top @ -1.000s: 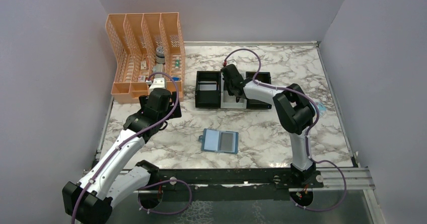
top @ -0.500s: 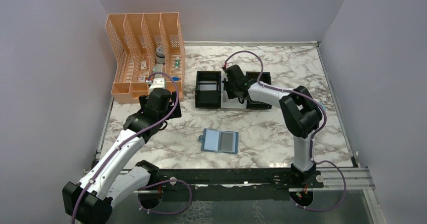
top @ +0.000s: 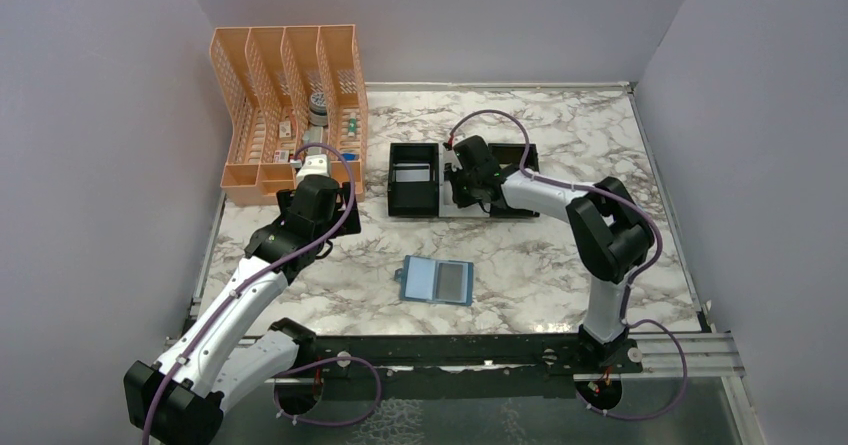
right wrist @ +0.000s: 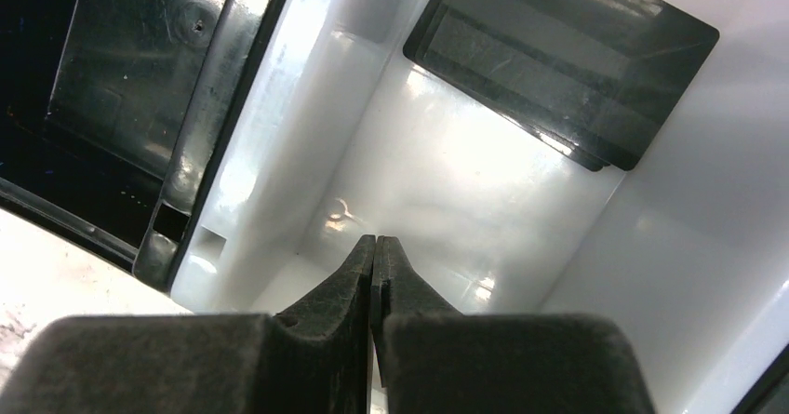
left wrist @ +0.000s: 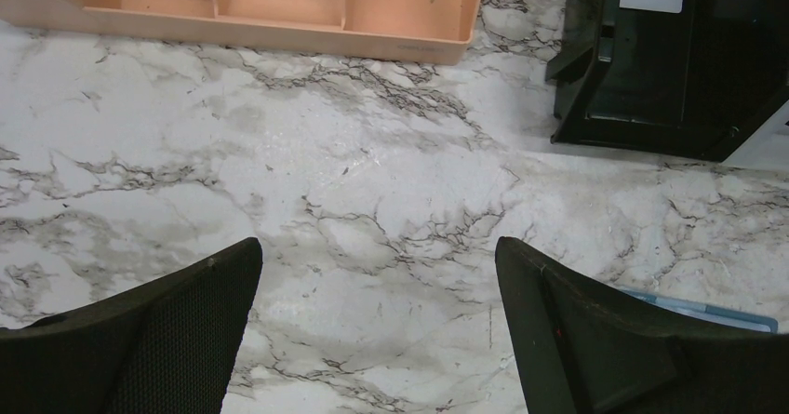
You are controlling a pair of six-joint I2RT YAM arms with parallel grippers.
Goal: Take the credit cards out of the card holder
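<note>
The card holder (top: 421,279) lies open and flat on the marble near the front middle, teal-blue, with a greyish card (top: 455,282) on its right half. A black credit card (right wrist: 563,70) rests in the white middle compartment of the tray (top: 414,203). A silver-grey card (top: 411,173) lies in the tray's left black compartment. My right gripper (right wrist: 375,240) hangs inside the white compartment, shut, with nothing between its fingers and the black card just beyond them. My left gripper (left wrist: 377,247) hovers open over bare marble, left of the holder's edge (left wrist: 698,307).
An orange mesh file organiser (top: 285,105) with small items stands at the back left; its base (left wrist: 279,9) shows in the left wrist view. Grey walls close in the table on three sides. The right arm's elbow (top: 612,230) rises above the table's right side.
The right gripper has shifted toward the front over the tray and its elbow has swung to the right. The left arm and the card holder have not moved.
</note>
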